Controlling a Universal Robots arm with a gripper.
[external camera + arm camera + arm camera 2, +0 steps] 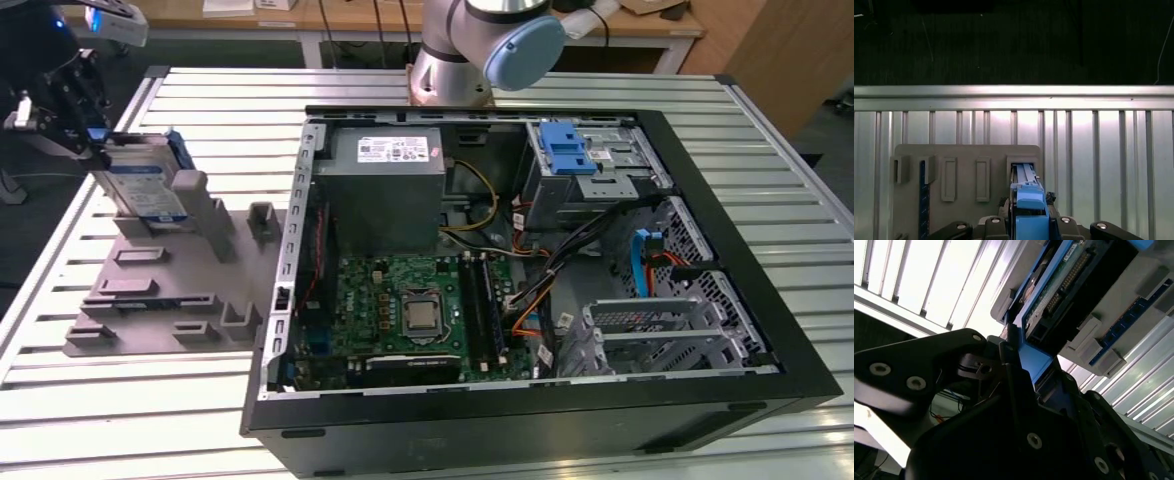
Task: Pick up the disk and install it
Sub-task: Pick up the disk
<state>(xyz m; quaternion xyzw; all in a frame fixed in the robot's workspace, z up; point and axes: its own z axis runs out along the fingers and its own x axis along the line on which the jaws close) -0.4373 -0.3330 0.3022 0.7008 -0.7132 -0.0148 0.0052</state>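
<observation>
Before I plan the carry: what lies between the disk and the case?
In the exterior view, the grey holder's upright posts and empty slots lie between disk and case.

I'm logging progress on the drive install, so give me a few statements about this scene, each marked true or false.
1. The disk stands on edge in the grey fixture. True.
2. The disk already sits inside the computer case. False: it is in the fixture, outside the case, at the exterior view's left.
3. The end effector is at the disk's blue carrier. True.
4. The case is closed. False: it lies open, with the motherboard showing.
</observation>
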